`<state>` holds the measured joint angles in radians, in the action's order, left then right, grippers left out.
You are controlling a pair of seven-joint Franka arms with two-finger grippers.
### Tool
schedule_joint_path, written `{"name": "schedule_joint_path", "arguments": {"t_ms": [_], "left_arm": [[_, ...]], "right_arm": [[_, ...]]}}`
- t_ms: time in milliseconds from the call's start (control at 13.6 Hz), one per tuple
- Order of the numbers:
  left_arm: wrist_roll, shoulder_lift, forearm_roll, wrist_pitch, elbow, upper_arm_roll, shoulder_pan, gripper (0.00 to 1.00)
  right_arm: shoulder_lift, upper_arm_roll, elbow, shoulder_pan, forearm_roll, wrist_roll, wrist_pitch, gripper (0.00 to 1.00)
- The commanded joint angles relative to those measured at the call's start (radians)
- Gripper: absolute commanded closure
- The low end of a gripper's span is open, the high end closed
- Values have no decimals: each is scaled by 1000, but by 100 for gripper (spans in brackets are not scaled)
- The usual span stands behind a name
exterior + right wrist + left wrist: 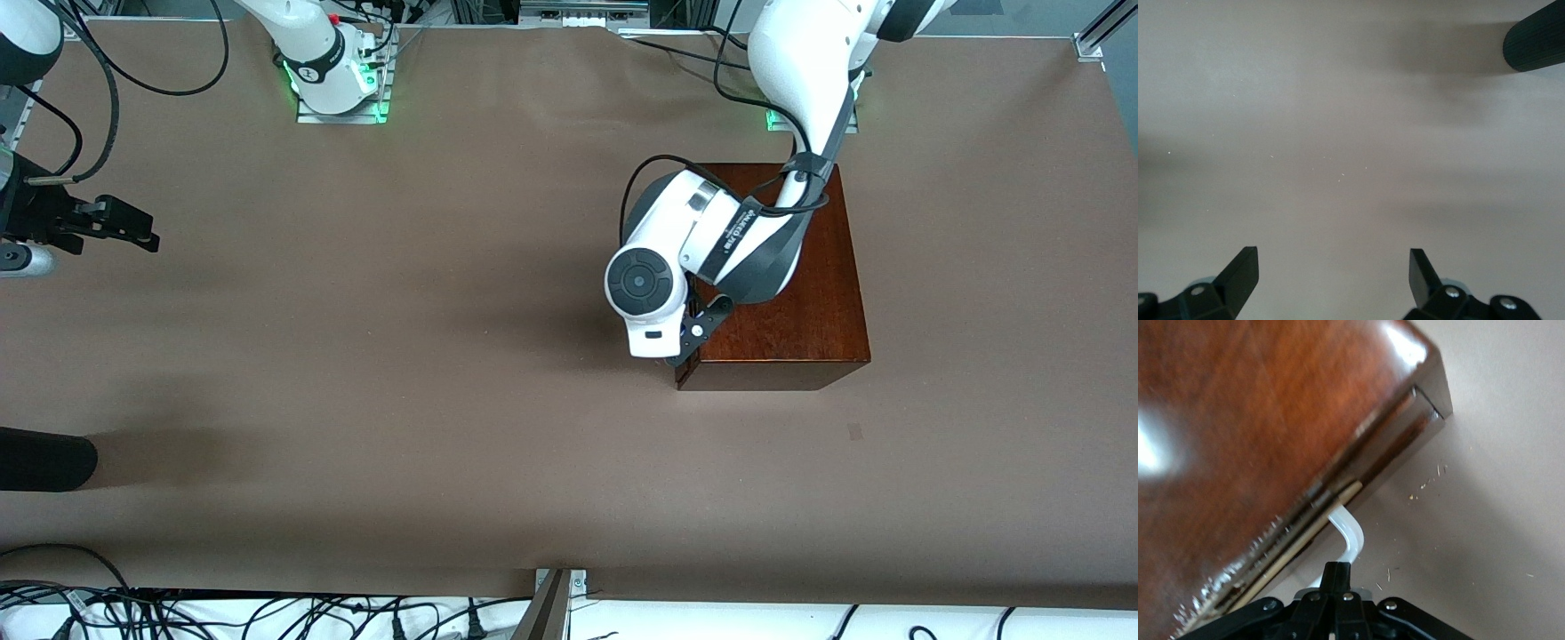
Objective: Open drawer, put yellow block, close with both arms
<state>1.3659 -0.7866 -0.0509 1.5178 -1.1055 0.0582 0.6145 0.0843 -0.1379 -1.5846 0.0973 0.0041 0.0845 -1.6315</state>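
Note:
The glossy dark-brown wooden box point(782, 302) stands near the left arm's base. Its drawer point(1391, 447) faces the right arm's end of the table, and a thin pale strip shows along the front's edge. In the left wrist view my left gripper point(1338, 570) is shut, fingers pressed together with their tips against the white U-shaped handle point(1348, 537). In the front view the left arm's wrist point(645, 293) hides that handle. My right gripper point(133, 233) hangs open over bare table at the right arm's end, with nothing between its fingertips point(1241, 267). The yellow block is out of view.
A black cylinder point(44, 458) stands at the table's edge at the right arm's end, nearer to the front camera; it also shows as a dark cylinder point(1535, 43) in the right wrist view. Cables point(222, 613) run along the near edge. Small crumbs point(1428, 480) lie by the drawer.

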Motion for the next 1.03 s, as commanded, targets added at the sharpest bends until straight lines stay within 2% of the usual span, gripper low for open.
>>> {"name": "schedule_joint_path", "arguments": {"t_ms": [0, 74, 147, 368, 515, 957], "left_arm": [[-24, 53, 5, -2, -19, -9, -4, 84], [-27, 79, 2, -1, -1, -24, -4, 16], [-48, 98, 3, 1, 6, -47, -6, 0], [-177, 194, -47, 2, -14, -69, -57, 0], [-305, 280, -84, 5, -75, -70, -108, 0], [-750, 547, -78, 18, -282, -43, -213, 0]], "right_arm": [[-3, 3, 12, -1, -9, -14, 7, 0], [-3, 3, 12, -1, -7, -12, 7, 0], [-3, 3, 12, -1, -7, -12, 7, 0], [-3, 3, 12, -1, -9, -12, 7, 0], [-1, 3, 12, -1, -9, -12, 7, 0], [-1, 3, 12, -1, -7, -14, 7, 0]]}}
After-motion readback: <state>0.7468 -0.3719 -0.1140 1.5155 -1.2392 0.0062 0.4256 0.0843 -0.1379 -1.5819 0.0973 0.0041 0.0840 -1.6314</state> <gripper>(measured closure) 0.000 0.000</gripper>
